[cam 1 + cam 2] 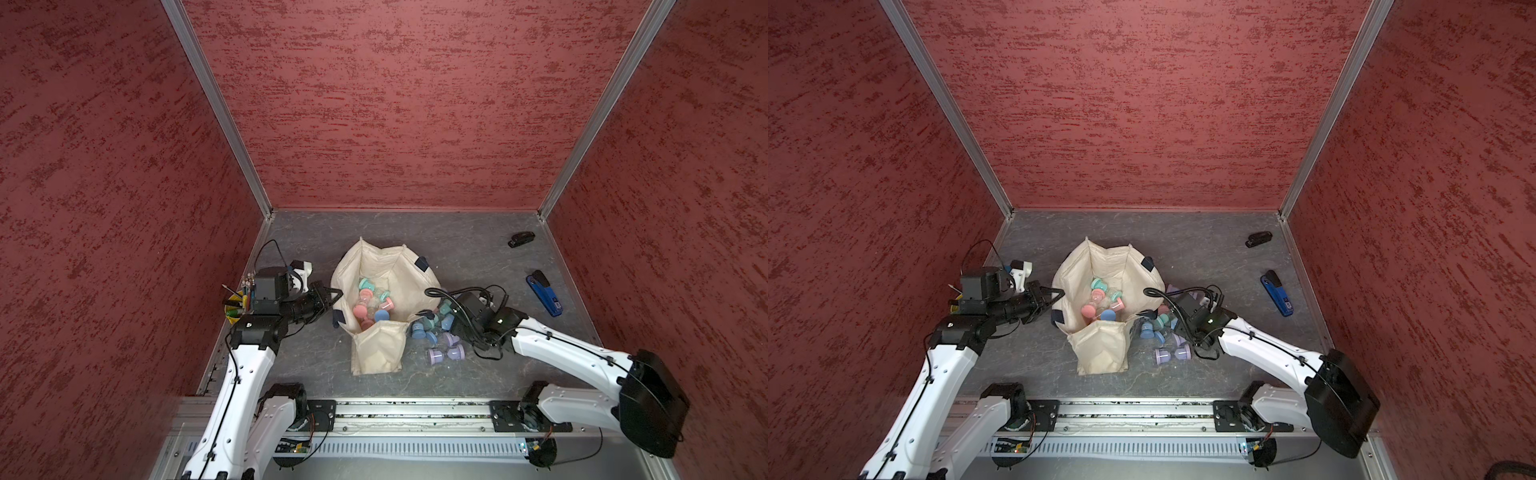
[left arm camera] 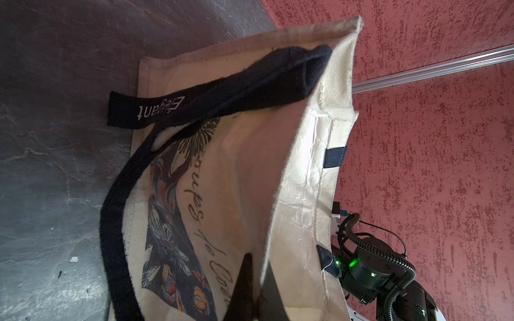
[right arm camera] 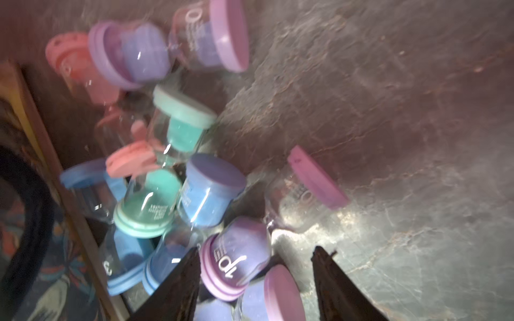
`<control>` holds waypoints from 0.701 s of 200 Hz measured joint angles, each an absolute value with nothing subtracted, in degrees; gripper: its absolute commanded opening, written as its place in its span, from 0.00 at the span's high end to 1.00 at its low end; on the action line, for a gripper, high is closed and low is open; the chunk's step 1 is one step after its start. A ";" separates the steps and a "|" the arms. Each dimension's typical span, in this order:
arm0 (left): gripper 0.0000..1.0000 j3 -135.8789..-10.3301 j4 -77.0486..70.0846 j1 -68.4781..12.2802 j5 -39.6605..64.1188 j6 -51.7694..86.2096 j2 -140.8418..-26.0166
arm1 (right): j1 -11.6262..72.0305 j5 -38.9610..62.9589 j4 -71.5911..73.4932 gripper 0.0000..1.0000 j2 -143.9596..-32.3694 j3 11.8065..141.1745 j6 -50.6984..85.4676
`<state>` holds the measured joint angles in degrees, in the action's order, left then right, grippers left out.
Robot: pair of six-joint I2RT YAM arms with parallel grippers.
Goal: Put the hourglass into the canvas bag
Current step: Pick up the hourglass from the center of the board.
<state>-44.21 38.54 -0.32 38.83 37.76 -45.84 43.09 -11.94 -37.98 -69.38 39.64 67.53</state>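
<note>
The cream canvas bag point(image 1: 386, 266) point(image 1: 1100, 259) lies open at the table's middle, with several coloured hourglasses point(image 1: 372, 305) inside it. My left gripper point(image 2: 257, 258) point(image 1: 328, 297) is shut on the canvas bag's point(image 2: 242, 166) rim at its left side, the cloth pinched between both fingers. More hourglasses point(image 1: 436, 332) lie in a pile on the table just right of the bag. My right gripper point(image 3: 254, 251) stands open low over that pile. A purple hourglass point(image 3: 239, 255) lies between its fingers, close to one and clear of the other.
A black stapler point(image 1: 521, 240) lies at the back right, and a blue stapler point(image 1: 544, 295) along the right wall. A yellow cup of pens point(image 1: 235, 309) stands behind my left arm by the left wall. Red walls close in three sides.
</note>
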 measured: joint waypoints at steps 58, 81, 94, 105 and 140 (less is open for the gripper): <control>1.00 -44.21 38.35 -0.32 39.00 37.76 -46.22 | 39.64 -12.73 -36.91 0.44 -68.77 37.32 72.64; 1.00 -44.21 38.04 -0.32 39.13 37.76 -46.35 | 39.51 -12.69 -35.00 0.45 -68.77 35.68 74.32; 1.00 -44.21 38.00 -0.32 39.16 37.74 -46.50 | 39.46 -12.67 -34.00 0.45 -68.77 35.07 75.13; 1.00 -44.21 38.00 -0.32 39.16 37.74 -46.48 | 39.35 -12.62 -33.15 0.45 -68.90 34.96 75.70; 1.00 -44.16 37.95 -0.32 39.16 37.74 -46.48 | 38.68 -12.56 -29.71 0.48 -70.74 34.79 77.06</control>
